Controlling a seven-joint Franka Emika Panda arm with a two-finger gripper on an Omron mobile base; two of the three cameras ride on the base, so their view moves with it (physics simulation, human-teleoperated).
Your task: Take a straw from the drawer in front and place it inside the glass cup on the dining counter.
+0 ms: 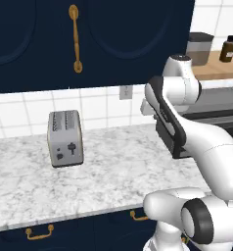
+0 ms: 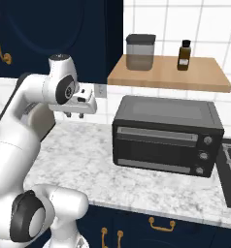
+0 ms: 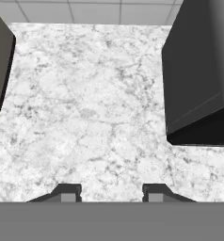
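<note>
Your drawers sit low along the navy base under the counter: the left base view shows a closed drawer front with a curved brass handle (image 1: 39, 232), and the right base view shows another brass handle (image 2: 161, 224) below the counter edge.

Your end effector (image 3: 111, 192) hangs above bare marble counter (image 3: 90, 113), its two dark fingertips (image 3: 69, 192) set apart with nothing between them. In the right base view the end effector (image 2: 74, 115) is raised well above the counter, just left of the black toaster oven (image 2: 167, 136).

In the hand view, the dark box at the right is the toaster oven (image 3: 198, 75), and a dark edge at the left belongs to the toaster (image 3: 0, 70). In the left base view the silver toaster (image 1: 65, 138) stands on the counter (image 1: 35, 186) against the white tiled wall.

Above the toaster oven, a wooden shelf (image 2: 205, 80) carries a grey lidded canister (image 2: 140, 51) and a small brown bottle (image 2: 184, 55), well apart. Navy cabinet doors with an upright brass handle (image 1: 75, 38) hang over the toaster.
</note>
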